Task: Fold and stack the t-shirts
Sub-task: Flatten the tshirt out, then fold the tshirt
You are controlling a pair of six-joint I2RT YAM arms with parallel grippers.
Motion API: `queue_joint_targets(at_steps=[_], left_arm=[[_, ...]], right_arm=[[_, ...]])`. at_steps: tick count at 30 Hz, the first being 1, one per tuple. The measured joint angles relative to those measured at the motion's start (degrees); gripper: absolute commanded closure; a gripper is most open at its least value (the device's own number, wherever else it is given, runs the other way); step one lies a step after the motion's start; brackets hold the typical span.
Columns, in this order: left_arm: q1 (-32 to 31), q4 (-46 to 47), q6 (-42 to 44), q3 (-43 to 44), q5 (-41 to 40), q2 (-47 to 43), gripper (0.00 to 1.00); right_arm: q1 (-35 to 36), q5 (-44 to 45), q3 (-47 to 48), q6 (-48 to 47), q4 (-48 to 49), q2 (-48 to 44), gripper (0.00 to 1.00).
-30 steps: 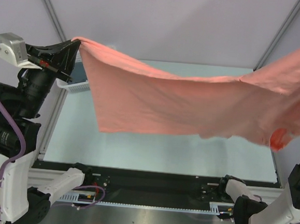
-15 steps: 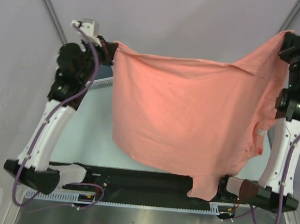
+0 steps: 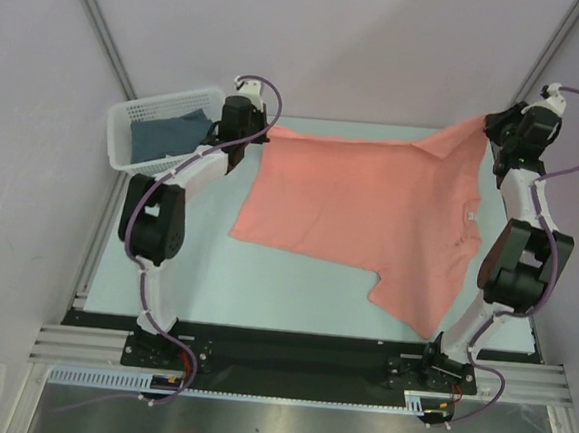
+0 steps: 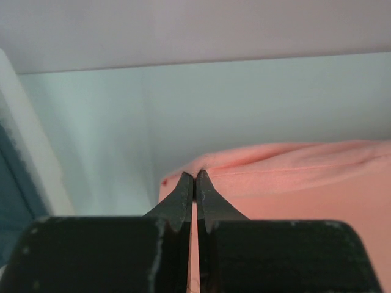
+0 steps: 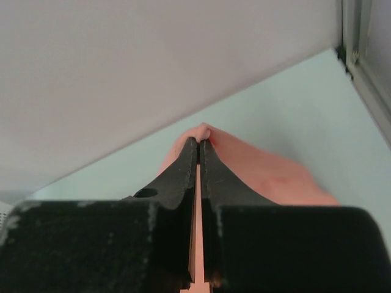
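The left gripper (image 4: 195,178) is clenched. Its two black fingers (image 4: 181,200) meet at the tips on a raised fold of the salmon-pink short-sleeved soft cloth t-shirt (image 4: 293,180). The right gripper (image 5: 200,143) is clenched in the same manner. A thin strip of pink cloth shows in the slit between its black fingers (image 5: 180,174), and a small bulge of the salmon-pink t-shirt (image 5: 256,168) protrudes past the tips.

In the top view, the left gripper (image 3: 264,132) grasps the far left corner of the garment and the right gripper (image 3: 489,128) grasps the far right corner. Both arms are extended to the far edge of the pale green flat table (image 3: 185,269).

The far edge of the salmon-pink t-shirt (image 3: 370,208) runs nearly straight between the two grippers, close to the far edge of the table. The body of the garment lies spread over the centre and right half of the table. One sleeve reaches toward the near right corner.

A white plastic lattice basket (image 3: 118,145) stands at the far left corner of the table, just beside the left gripper. A dark slate-blue soft cloth t-shirt (image 3: 165,137) lies crumpled inside it. In the left wrist view, the white basket wall (image 4: 33,152) appears at the left edge, apart from the pink cloth.
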Motion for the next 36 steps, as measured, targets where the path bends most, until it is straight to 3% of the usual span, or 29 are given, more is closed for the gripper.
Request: queue_joint_targets(at_steps=[6, 13, 23, 36], left_arm=[[0.85, 3.32, -0.13, 6.78, 0.09, 13.46, 1.0], [1.6, 5.55, -0.98, 10.82, 0.85, 17.75, 1.0], [2.6, 3.13, -3.23, 14.67, 1.57, 18.58, 0.99], [3.19, -12.98, -7.69, 20.72, 3.56, 20.39, 1.0]], right_arm=[[1.27, -0.13, 0.92, -0.46, 1.27, 11.34, 1.0], [2.54, 0.33, 2.12, -1.01, 0.46, 12.37, 1.0], [3.02, 4.02, -2.38, 0.92, -7.52, 4.42, 1.0], [1.55, 6.64, -7.17, 4.5, -20.24, -3.32, 1.0]])
